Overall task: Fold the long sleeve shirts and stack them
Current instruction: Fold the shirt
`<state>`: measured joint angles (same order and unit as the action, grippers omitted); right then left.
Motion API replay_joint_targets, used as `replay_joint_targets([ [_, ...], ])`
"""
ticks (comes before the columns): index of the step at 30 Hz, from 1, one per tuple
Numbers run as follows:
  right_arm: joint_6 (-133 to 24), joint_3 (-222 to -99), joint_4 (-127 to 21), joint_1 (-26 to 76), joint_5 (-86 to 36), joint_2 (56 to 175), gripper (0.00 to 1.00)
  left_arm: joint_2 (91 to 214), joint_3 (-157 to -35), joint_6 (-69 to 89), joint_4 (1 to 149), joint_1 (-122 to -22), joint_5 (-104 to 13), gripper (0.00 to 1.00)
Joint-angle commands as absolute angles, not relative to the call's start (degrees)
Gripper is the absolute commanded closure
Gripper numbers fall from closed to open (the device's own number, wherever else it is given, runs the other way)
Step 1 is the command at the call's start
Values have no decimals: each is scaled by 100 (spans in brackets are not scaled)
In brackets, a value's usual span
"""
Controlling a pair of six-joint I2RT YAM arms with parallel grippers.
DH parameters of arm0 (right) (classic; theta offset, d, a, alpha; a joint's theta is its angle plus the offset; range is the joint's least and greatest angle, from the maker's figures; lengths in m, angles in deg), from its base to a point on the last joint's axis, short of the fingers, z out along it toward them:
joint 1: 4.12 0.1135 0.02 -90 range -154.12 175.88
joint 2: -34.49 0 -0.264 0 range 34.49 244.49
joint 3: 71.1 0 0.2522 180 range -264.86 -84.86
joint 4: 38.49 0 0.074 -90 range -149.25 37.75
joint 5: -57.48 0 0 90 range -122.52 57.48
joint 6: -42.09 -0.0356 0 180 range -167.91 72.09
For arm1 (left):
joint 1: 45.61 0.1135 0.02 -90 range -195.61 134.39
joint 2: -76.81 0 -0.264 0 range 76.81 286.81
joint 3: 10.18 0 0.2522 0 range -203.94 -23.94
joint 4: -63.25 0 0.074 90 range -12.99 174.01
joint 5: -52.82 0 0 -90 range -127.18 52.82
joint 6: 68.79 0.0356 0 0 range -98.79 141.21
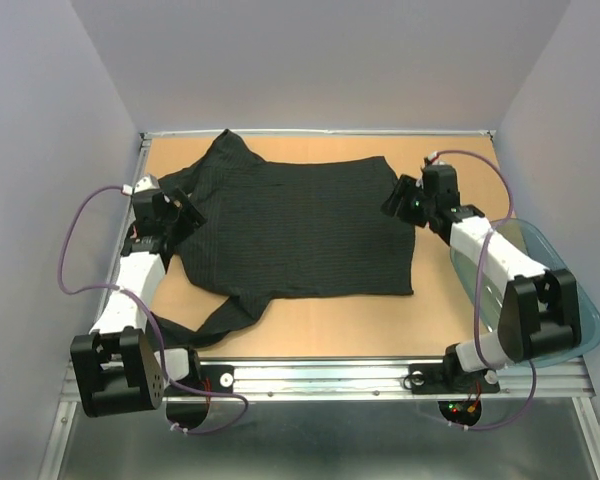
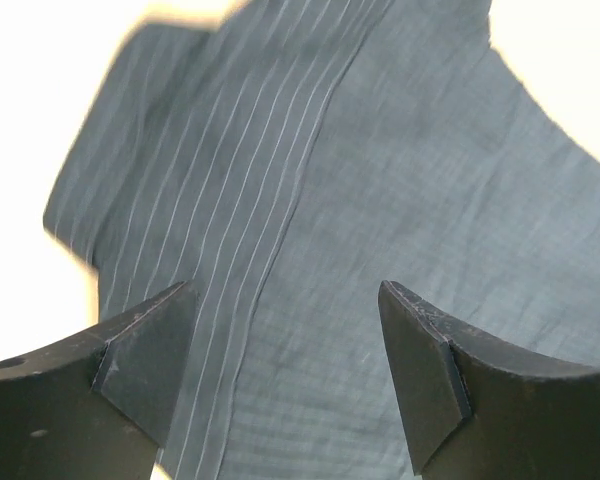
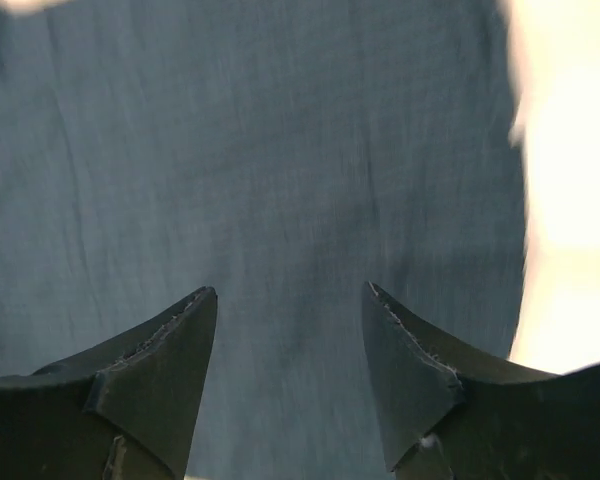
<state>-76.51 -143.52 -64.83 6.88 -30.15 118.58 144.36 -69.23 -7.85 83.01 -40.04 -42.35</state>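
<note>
A: Your black shirt of thin cloth with pale stripes [image 1: 300,225] lies spread out in the middle of the tan wooden table [image 1: 330,325]. I think you are near the start. It is flat, but it is not a neat small bundle yet.

B: Yes. One long sleeve [image 1: 215,320] trails down to the front left, close to your left arm's base. You need to fold that in. I cannot tell where the other sleeve is. I see only one shirt, so there is no pile yet.

A: Your left claw [image 1: 175,215] sits over the shirt's left edge. Its fingers are far apart and have nothing between them. The wrist view shows just cloth below.

B: Your right claw [image 1: 405,200] is over the shirt's right edge. Its fingers are apart too, a bit less wide, and they grip nothing.

A: Now the room you have. The shirt's top left part comes close to the back edge of the table. On the left there is little bare table and the pale wall is near, so you should move gently there.

B: On the right you have bare wood between the shirt and the clear bluish plastic tub [image 1: 580,300]. At the front you have a bare strip too, before the metal rail [image 1: 330,375]. I think you should fold toward the middle.
</note>
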Motion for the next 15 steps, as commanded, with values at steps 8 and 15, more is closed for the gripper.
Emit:
replay_joint_targets([
  [8,-8017,-13109,-6517,695,-2760,11929,39,15115,-6226,-990,8317,-4139,-4166,16],
  [15,-7947,-13416,-6104,660,-3382,12887,41,15853,-6497,-1113,8027,-4147,-4096,16],
])
